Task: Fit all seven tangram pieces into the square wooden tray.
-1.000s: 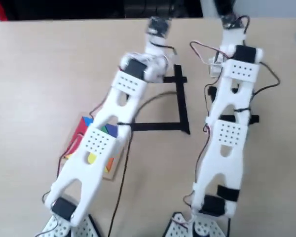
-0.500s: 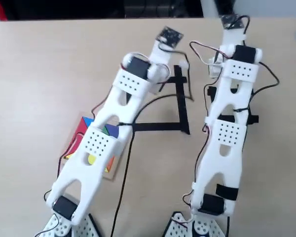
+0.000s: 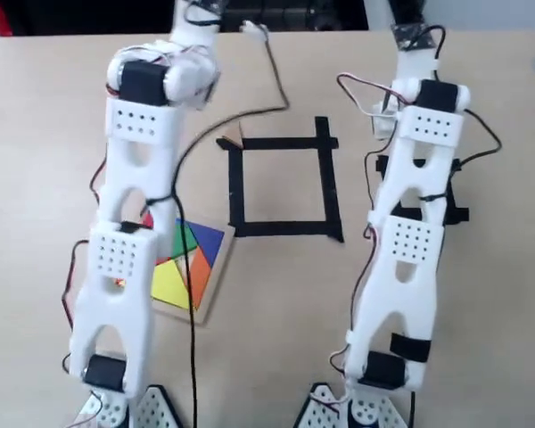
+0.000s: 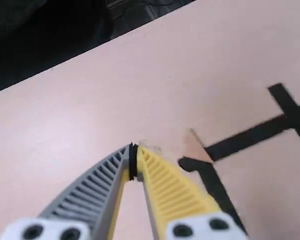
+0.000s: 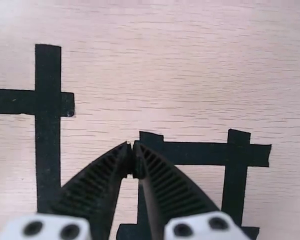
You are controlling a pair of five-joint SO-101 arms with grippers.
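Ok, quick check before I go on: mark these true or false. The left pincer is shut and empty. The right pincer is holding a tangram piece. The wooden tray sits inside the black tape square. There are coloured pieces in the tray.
1. The left pincer is shut and empty. True.
2. The right pincer is holding a tangram piece. False: it is shut with nothing between its fingers, above the black tape.
3. The wooden tray sits inside the black tape square. False: it lies outside the square, near one corner.
4. There are coloured pieces in the tray. True.
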